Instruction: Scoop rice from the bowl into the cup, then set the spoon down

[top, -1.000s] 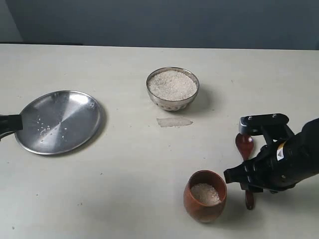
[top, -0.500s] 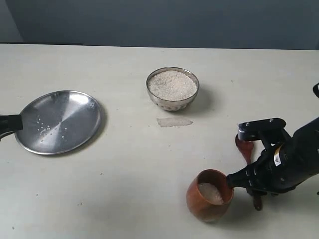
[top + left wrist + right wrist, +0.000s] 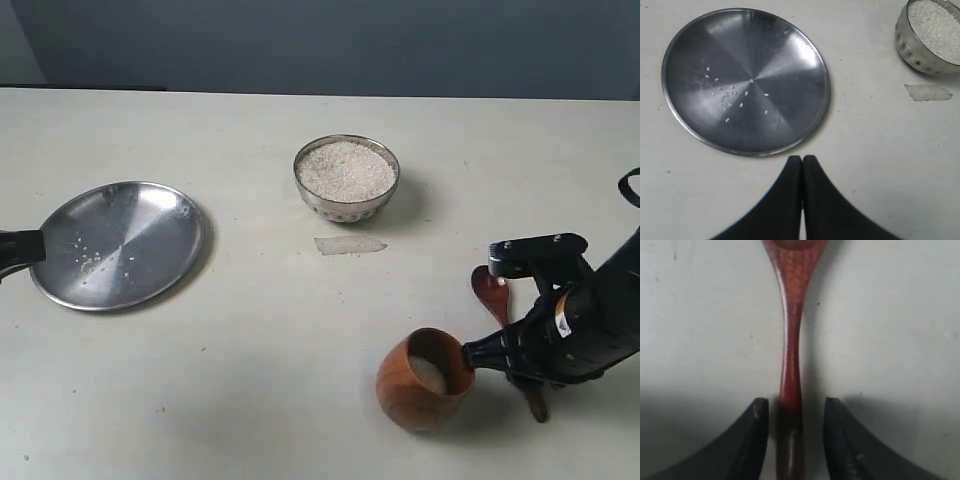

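- Straddling the handle of the spoon (image 3: 790,340), the right hand (image 3: 796,405) is open: its two dark fingers (image 3: 752,440) stand one on each side of the slim handle, with worktop showing in the gap on either side.
- The spoon appears to lie flat on the worktop (image 3: 250,380). Its oval bowl points away from the hand. In the exterior view its handle runs under the hand and comes out in front of it.
- The cup (image 3: 420,395) stands just beside the right arm, tilted, with its mouth leaning toward the arm. The arm's black body touches the cup's rim on that side.
- A small amount of rice (image 3: 430,372) shows inside the cup.
- The bowl (image 3: 346,208) stands upright, well apart from the cup and farther back on the worktop. It is filled with rice close to its rim.
- A pale flat scrap (image 3: 348,244) lies on the worktop just in front of the bowl.
- The left hand (image 3: 802,167) is closed, with its fingers pressed together and nothing between them. It hovers at the edge of the plate (image 3: 785,55).
- The plate lies flat, well to the left of the bowl, and carries a few loose grains (image 3: 727,95).
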You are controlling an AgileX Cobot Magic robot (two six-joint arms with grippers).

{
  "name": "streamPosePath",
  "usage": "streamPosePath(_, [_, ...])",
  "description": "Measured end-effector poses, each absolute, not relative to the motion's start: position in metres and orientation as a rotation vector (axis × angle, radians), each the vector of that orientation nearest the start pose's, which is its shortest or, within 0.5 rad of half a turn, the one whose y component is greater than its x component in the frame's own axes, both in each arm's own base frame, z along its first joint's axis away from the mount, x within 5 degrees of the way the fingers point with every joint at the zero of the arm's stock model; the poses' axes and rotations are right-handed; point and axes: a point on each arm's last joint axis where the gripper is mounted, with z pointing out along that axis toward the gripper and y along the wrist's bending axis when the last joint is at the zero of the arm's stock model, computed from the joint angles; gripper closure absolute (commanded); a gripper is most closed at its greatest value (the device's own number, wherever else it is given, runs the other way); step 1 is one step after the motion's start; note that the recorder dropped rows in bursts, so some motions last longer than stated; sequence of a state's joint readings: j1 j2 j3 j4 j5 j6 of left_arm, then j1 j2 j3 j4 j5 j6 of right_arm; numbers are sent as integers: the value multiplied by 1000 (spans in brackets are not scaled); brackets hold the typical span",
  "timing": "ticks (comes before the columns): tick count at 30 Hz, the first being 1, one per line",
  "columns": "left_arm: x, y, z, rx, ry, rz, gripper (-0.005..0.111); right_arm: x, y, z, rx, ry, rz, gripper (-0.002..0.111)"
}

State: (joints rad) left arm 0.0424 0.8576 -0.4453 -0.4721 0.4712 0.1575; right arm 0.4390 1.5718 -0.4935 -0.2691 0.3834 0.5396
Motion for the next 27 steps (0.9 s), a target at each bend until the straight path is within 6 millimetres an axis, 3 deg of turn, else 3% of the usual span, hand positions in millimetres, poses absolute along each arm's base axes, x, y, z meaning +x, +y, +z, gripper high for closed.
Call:
streamPosePath(12, [155, -12, 242, -257, 2314, -356, 106, 196, 85, 135, -179, 2835, 59, 72])
streamPosePath(27, [155, -12, 242, -257, 2314, -356, 106, 182, 79, 126, -179, 2876, 39, 72])
